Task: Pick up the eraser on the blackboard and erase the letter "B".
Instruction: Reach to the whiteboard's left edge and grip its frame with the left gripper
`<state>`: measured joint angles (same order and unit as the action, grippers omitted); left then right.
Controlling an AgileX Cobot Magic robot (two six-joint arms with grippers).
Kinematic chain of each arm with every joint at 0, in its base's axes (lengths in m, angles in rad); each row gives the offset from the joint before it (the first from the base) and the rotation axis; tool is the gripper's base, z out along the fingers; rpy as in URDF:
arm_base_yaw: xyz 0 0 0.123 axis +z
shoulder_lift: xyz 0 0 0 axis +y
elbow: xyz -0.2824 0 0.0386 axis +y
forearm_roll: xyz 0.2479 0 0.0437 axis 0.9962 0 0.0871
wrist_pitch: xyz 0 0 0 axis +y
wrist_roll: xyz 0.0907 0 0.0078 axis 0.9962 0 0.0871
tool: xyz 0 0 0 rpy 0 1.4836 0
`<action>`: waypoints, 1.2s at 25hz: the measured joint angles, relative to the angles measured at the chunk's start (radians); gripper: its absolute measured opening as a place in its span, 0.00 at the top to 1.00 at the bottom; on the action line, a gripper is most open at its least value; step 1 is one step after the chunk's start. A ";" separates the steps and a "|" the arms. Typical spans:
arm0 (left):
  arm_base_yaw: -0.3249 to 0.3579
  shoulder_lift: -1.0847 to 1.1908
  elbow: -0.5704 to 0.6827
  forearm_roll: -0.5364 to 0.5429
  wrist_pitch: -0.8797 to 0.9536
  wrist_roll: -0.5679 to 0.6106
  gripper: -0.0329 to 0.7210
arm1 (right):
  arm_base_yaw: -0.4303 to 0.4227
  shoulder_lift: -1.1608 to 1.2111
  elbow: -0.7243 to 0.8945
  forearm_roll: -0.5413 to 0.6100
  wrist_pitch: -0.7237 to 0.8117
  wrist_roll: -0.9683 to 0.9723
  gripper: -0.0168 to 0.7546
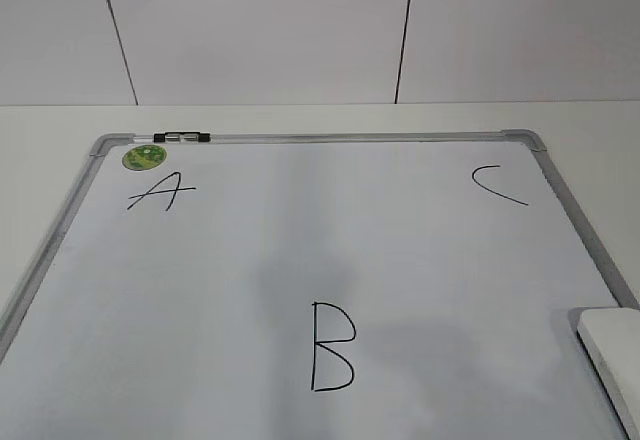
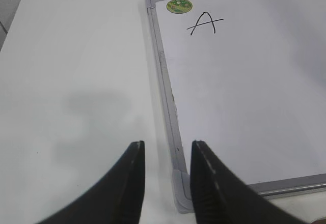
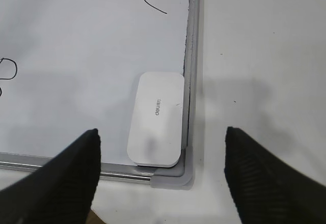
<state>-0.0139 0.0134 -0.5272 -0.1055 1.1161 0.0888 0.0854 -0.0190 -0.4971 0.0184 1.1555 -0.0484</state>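
The blackboard [image 1: 300,140] is a white dry-erase board with a grey frame, lying flat on the table. The letter "B" [image 1: 331,347] is drawn in black at its near middle; part of it shows at the left edge of the right wrist view [image 3: 7,70]. The white eraser [image 3: 156,117] lies in the board's near right corner against the frame, and also shows in the exterior view [image 1: 612,352]. My right gripper [image 3: 161,138] is open wide above the eraser's near end, holding nothing. My left gripper [image 2: 167,150] is open and empty above the board's near left corner [image 2: 182,191].
A slanted "A" [image 1: 158,194] and a round green sticker [image 1: 143,157] sit at the board's far left, a black-and-silver marker [image 1: 182,138] on the far frame, and a curved "C" [image 1: 497,184] at the far right. White table surrounds the board; a tiled wall stands behind.
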 joint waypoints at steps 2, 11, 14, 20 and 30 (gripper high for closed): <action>0.000 0.000 0.000 0.000 0.000 0.000 0.65 | 0.000 0.000 0.000 0.000 0.000 0.000 0.22; 0.000 0.000 0.000 0.000 0.000 0.000 0.64 | 0.000 0.000 0.000 0.000 0.000 0.000 0.22; 0.000 0.000 0.000 0.000 0.000 0.000 0.64 | 0.000 0.000 0.000 0.000 0.000 0.000 0.22; 0.000 0.000 0.000 0.000 0.000 0.000 0.65 | 0.000 0.002 -0.004 0.010 0.000 0.000 0.22; 0.000 0.011 0.000 -0.002 0.000 0.000 0.65 | 0.000 0.261 -0.072 0.099 -0.002 0.000 0.22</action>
<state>-0.0139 0.0244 -0.5272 -0.1075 1.1161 0.0888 0.0854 0.2422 -0.5687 0.1171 1.1539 -0.0484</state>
